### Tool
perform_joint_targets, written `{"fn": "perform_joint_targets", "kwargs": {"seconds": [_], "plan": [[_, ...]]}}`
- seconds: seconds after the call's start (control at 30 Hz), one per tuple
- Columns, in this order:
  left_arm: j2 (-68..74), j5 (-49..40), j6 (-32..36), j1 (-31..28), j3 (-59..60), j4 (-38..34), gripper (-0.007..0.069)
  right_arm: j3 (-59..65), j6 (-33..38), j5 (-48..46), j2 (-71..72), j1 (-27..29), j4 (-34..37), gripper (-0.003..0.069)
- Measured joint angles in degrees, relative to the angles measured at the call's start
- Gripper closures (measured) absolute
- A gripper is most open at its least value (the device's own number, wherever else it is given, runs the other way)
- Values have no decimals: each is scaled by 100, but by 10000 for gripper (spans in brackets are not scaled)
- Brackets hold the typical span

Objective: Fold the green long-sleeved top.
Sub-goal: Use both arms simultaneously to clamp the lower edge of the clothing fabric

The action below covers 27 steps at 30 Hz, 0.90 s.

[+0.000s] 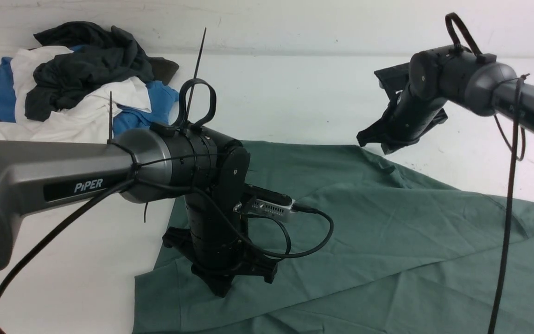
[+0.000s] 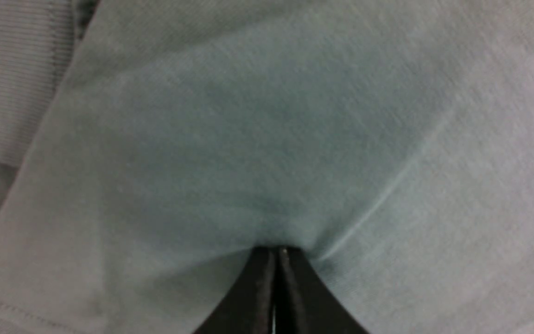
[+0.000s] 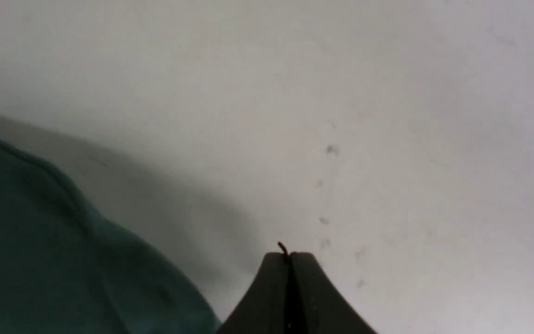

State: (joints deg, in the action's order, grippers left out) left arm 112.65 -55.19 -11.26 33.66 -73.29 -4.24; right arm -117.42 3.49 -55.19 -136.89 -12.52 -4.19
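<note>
Okay, the green long-sleeved top lies rumpled on the worktop
We see it cover the near right part, clothes pile at the far left corner; left gripper jaws pressed together, tips dug into puckered cloth by its left edge, cannot tell if any is nipped; right gripper jaws pressed together, empty, over bare worktop just past the top's far edge

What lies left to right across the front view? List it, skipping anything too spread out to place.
The pile of blue, white and charcoal clothes → left gripper → right gripper. The green long-sleeved top spans too widely to place.
</note>
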Motion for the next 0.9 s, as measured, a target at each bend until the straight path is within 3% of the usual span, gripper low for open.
{"fn": "perform_joint_targets", "kwargs": {"seconds": [0.2,0.43,0.57,0.7,0.9], "plan": [[-86,7,0,0,19,20,629,-924,41,-1310,70,36,-69,668],[-1142,-622,-6,-76,58,153,629,-766,204,-1549,1279,176,586,668],[-1813,-1042,-132,-111,386,309,629,384,231,-1549,2363,301,785,668],[-2699,-1111,-488,-177,1677,-33,625,2566,319,-1574,3890,364,923,668],[-3205,-646,-681,-735,3262,-321,624,4950,677,-1605,5445,-49,1417,668]]}}
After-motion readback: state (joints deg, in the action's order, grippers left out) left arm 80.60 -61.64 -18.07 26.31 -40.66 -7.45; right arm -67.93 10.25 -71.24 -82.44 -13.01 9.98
